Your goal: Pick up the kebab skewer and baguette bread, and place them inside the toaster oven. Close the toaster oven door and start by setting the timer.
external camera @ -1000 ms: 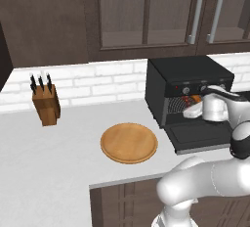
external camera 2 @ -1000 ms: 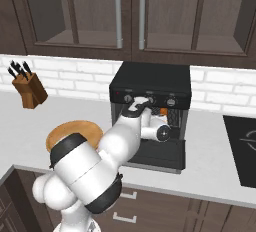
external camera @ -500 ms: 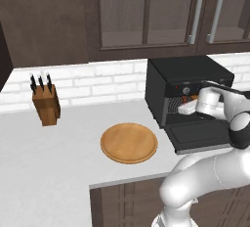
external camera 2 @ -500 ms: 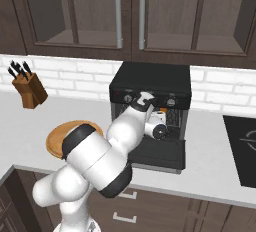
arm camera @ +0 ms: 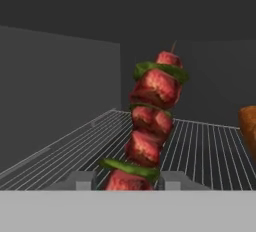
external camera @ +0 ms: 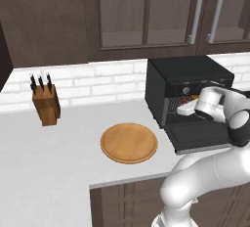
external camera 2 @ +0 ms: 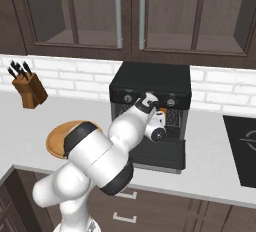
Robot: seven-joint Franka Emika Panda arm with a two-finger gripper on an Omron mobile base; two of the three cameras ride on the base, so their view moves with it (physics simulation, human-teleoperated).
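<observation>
The black toaster oven [external camera: 188, 74] [external camera 2: 150, 78] stands on the counter with its door [external camera: 200, 135] [external camera 2: 160, 153] dropped open. My gripper [external camera: 188, 108] [arm camera: 127, 181] reaches into the oven mouth. In the hand view the kebab skewer [arm camera: 152, 106], red meat chunks with green pieces, rises from between my fingertips [arm camera: 172, 180] over the wire rack [arm camera: 200, 146]. The fingers sit close against its lowest chunk. The golden-brown baguette bread [arm camera: 248, 126] lies on the rack at the right edge of the hand view.
An empty round wooden plate [external camera: 129, 143] [external camera 2: 62, 136] lies on the counter left of the oven. A knife block [external camera: 45, 104] [external camera 2: 29, 90] stands by the brick wall. A dark cooktop [external camera 2: 242, 151] is to the oven's right. Cabinets hang above.
My hand has shifted slightly to the left at the oven mouth. The plate, the knife block and the oven door have not moved.
</observation>
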